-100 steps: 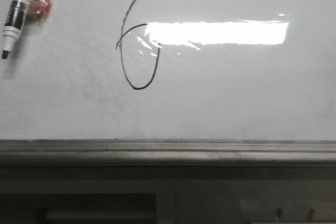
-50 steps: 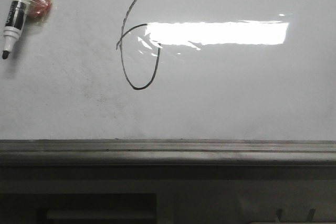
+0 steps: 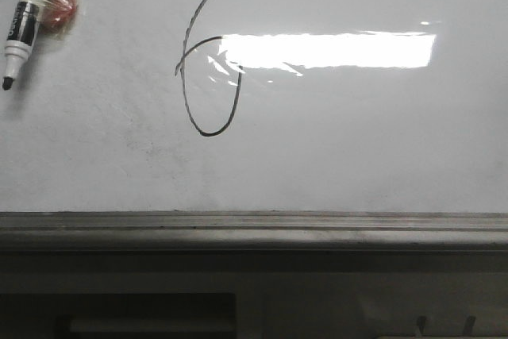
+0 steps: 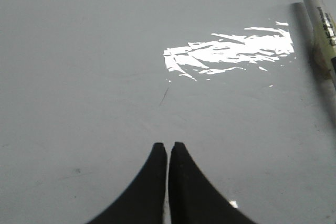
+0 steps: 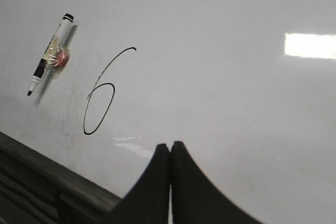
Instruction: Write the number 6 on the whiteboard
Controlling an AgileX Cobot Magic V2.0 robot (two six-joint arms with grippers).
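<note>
A thin black number 6 (image 3: 208,61) is drawn on the whiteboard (image 3: 357,140), left of the middle in the front view; it also shows in the right wrist view as the number 6 (image 5: 100,100). A black-tipped marker (image 3: 22,17) with a red lump taped to it lies uncapped on the board at the far left, seen too as the marker (image 5: 50,56) and the marker (image 4: 320,19). My left gripper (image 4: 168,145) hovers over bare board, shut and holding nothing. My right gripper (image 5: 170,144) is shut and empty, off to the side of the 6.
A grey metal ledge (image 3: 254,228) runs along the board's near edge, with dark framing below it. A bright rectangular glare patch (image 3: 329,49) lies across the board beside the 6.
</note>
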